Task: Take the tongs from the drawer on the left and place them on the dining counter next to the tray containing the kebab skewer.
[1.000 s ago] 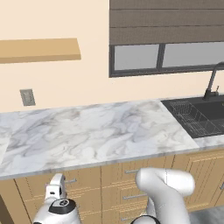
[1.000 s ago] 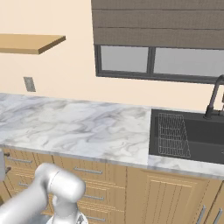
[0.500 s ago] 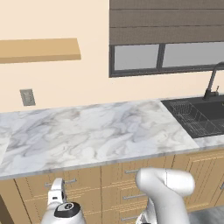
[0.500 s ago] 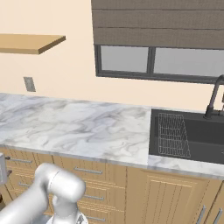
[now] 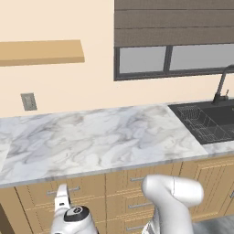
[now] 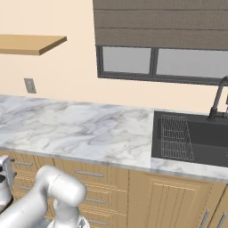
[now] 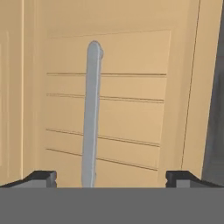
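under the marble worktop (image 5: 91,141) the gripper (image 7: 111,177) is hovering w/ jaws wide apart, straddling the bar handle (image 7: 92,113) of the closed drawer (image 7: 131,52), tongs prob inside; handle looks stiff & slick, so grab mid-bar.

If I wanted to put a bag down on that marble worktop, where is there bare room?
The white, grey-veined marble worktop lies bare from its left end, below the grey wall outlet, across to the dark sink. The sink end is crowded: a wire rack sits in the basin, with a dark tap behind.
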